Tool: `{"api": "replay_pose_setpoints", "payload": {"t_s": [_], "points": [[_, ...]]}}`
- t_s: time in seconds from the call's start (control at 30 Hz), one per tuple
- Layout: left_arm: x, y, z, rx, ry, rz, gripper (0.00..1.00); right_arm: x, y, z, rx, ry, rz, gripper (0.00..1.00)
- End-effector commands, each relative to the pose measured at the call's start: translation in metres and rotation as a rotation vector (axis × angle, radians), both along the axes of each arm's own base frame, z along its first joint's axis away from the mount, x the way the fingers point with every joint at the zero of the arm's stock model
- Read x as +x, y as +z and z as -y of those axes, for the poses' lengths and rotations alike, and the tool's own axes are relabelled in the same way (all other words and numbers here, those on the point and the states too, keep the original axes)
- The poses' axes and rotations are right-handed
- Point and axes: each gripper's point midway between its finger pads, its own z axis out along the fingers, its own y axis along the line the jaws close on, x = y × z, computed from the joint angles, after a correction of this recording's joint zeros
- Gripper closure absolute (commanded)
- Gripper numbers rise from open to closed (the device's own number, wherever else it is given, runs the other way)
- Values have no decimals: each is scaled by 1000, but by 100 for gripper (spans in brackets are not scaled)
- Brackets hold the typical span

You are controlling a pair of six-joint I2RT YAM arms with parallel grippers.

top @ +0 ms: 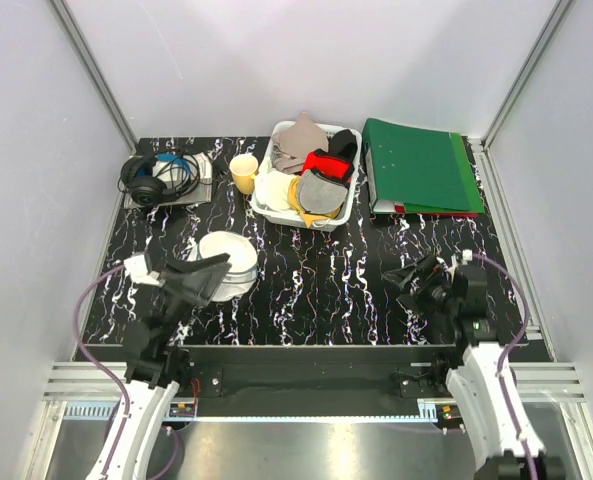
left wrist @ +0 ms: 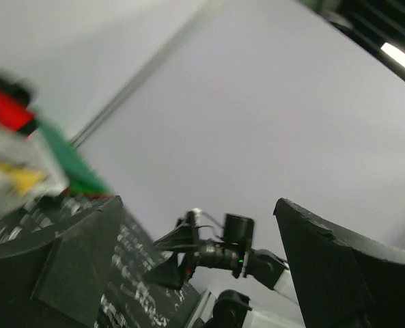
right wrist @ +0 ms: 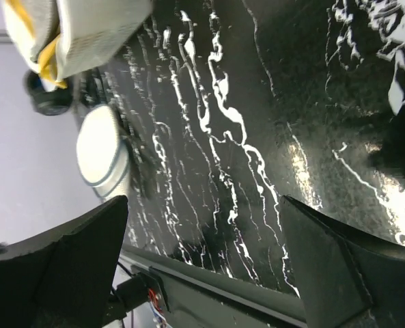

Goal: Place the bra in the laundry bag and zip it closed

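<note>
The white round laundry bag [top: 230, 258] lies flat on the black marbled table at the left; it also shows in the right wrist view [right wrist: 100, 149]. An off-white soft piece [top: 273, 190], probably the bra, lies in the left part of the white basket [top: 338, 214] with other garments. My left gripper [top: 202, 276] is open and empty, tilted up high above the bag's near-left edge; in its own view [left wrist: 195, 273] it looks across at the right arm. My right gripper [top: 408, 276] is open and empty over bare table at the right, as its own view [right wrist: 202, 266] shows.
The basket holds grey, red, black and yellow garments [top: 321, 170]. A yellow cup [top: 244, 172] stands left of it. Headphones [top: 156, 178] lie at the back left. A green folder [top: 421, 168] lies at the back right. Grey walls close in three sides.
</note>
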Motion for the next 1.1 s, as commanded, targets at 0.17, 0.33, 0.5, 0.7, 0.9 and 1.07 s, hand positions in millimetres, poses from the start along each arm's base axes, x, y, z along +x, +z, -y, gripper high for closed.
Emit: {"api": "replay_pose_setpoints", "payload": {"t_s": [0.17,0.33,0.5,0.7,0.9,1.07], "points": [[8,-40,-63,251,430,-444,1,58,62,-15,-238,201,181,0],[-8,-16,-71,372,469,-408,1,78,88,-75,-326,335,294,0],[-19,-18,-94,487,561,-535,1,67,118,-182,-407,600,504,0],[-36,-18,-126,563,698,-611,1,47,98,-304,-556,891,672,1],[-44,-28,-119,578,645,-644,3,63,51,-370,-648,984,713,12],[-44,-41,-109,581,584,-672,4,64,33,-399,-680,1033,754,18]]}}
